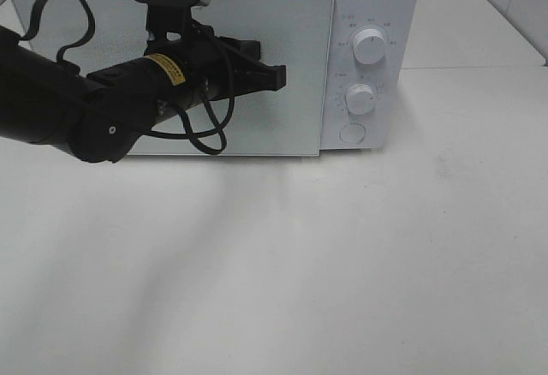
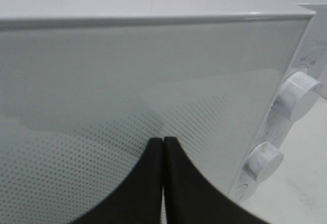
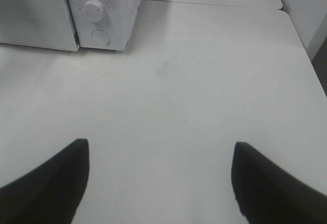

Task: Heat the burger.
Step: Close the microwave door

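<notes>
One white microwave (image 1: 373, 2), door (image 1: 295, 24) slightly open

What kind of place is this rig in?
Probably a lab bench staged as a kitchen counter: a white microwave with two dials, door slightly open, stands on a plain white table.

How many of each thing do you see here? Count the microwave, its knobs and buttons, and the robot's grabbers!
microwave: 1
knobs: 2
round button: 1
grippers: 2, the left gripper shut in front of the microwave door, the right gripper open over the table
table: 1
Total: 7
</notes>
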`<state>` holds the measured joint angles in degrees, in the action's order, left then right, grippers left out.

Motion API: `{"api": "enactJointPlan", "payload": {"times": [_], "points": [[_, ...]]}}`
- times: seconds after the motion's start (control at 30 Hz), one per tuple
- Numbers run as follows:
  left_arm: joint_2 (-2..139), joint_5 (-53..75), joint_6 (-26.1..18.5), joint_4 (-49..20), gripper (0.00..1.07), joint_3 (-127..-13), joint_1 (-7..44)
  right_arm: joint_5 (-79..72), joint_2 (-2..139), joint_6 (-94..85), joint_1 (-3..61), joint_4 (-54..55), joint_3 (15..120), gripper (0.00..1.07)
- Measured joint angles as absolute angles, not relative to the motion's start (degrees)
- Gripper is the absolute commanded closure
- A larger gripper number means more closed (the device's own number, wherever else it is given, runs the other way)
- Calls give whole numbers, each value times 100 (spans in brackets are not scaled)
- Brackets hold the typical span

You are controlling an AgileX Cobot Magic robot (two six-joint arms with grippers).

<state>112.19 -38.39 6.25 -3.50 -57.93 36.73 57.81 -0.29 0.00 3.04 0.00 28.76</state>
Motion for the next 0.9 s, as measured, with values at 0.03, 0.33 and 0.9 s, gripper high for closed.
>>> {"api": "enactJointPlan", "payload": {"times": [0.03,0.33,0.9], "points": [[11276,-3793,625,-407,107,-5896,3667,5781,-29,0,304,0,2876,31],[11390,-3249,430,-367,107,-6320,3598,5741,-29,0,304,0,2876,31],[10611,-132,418,-332,85,-6515,3890,5741,-29,0,304,0,2876,31]]}}
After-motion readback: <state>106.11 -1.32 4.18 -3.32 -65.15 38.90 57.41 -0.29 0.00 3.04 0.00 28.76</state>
